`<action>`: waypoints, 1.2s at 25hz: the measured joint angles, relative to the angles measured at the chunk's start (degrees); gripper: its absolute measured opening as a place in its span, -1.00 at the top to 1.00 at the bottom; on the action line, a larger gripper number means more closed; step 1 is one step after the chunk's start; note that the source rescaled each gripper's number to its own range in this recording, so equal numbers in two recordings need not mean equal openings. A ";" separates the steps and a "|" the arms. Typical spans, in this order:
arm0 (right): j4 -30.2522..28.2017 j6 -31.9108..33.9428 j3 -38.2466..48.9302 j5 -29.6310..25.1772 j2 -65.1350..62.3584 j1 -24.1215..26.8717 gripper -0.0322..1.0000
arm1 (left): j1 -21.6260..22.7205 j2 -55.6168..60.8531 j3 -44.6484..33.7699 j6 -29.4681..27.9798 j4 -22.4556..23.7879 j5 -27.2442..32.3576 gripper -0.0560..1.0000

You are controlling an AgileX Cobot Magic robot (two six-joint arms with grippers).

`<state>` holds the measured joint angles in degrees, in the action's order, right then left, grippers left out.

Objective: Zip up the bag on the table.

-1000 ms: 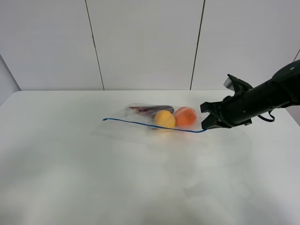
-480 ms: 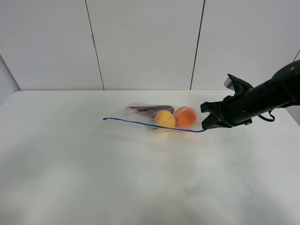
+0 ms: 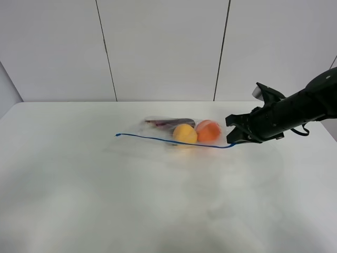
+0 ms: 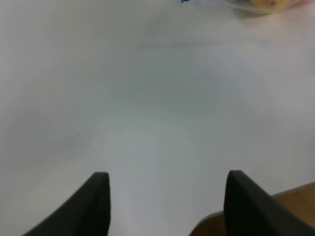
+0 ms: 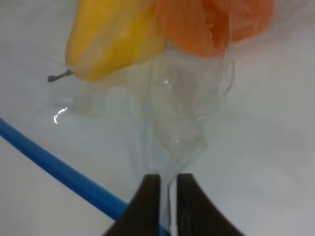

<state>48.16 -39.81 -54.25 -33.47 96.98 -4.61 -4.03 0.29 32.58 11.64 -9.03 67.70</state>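
Observation:
The clear bag lies on the white table in the exterior view, holding a yellow fruit, an orange fruit and a purple item. Its blue zip strip runs along the near edge. My right gripper is shut on the bag's right corner by the strip's end; the right wrist view shows the fingers pinching clear plastic beside the blue strip. My left gripper is open and empty over bare table, far from the bag; it is out of the exterior view.
White wall panels stand behind the table. The table's near edge shows in the left wrist view, with a brown floor beyond it.
The right gripper has shifted very slightly right and up with the bag corner, drawing the blue strip a little straighter. The bag's contents have not moved.

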 joint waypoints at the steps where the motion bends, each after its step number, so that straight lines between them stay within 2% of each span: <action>1: -0.06 -0.19 0.00 0.00 0.00 0.00 0.32 | 0.00 0.00 0.00 0.00 0.00 0.00 -0.62; 3: -0.23 -0.43 0.00 0.11 0.00 0.00 0.03 | 0.00 0.00 0.00 0.00 0.00 0.00 -0.62; 4: -0.23 -0.43 0.00 0.11 0.00 0.00 0.03 | 0.00 0.00 0.00 0.00 0.00 0.00 -0.62; 7: -3.17 -0.62 0.00 1.67 0.00 0.00 -0.27 | 0.00 0.00 0.00 0.04 0.07 0.00 -0.62; 8: -3.17 -0.62 0.00 1.67 0.00 0.00 -0.27 | 0.00 0.00 0.00 0.04 0.12 0.00 -0.62; 12: -10.10 0.79 0.00 3.63 -0.28 0.00 -0.34 | 0.00 0.00 0.00 0.06 0.23 0.00 -0.62; 15: -16.53 3.75 0.00 5.55 -1.70 0.00 -0.60 | 0.00 0.00 0.00 0.06 0.23 0.00 -0.62; 17: -22.59 7.28 0.00 7.29 -3.01 0.00 -0.84 | 0.00 0.00 0.00 0.06 0.23 0.00 -0.62; 19: -29.98 12.50 0.00 8.68 -4.85 0.00 -0.94 | 0.00 0.00 0.00 0.06 0.23 0.00 -0.62; 21: -38.52 18.36 0.00 9.13 -6.51 0.00 -0.98 | 0.00 0.00 0.00 0.06 0.23 0.00 -0.62; 22: -48.16 24.84 0.00 8.81 -8.00 0.00 -0.99 | 0.00 0.00 0.00 0.06 0.23 0.00 -0.62; 25: -60.40 35.84 0.00 5.87 -9.79 0.00 -1.00 | 0.00 0.05 0.00 0.06 0.23 0.00 -0.62; 28: -67.50 44.01 0.00 1.39 -10.14 0.00 -1.00 | 0.00 0.05 0.00 0.06 0.23 0.00 -0.62; 30: -68.67 46.39 0.00 -0.90 -10.14 0.00 -1.00 | 0.00 0.05 0.00 0.06 0.23 0.00 -0.62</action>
<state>-20.51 6.57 -54.25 -34.37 86.84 -4.61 -4.03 0.34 32.58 11.70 -8.79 67.70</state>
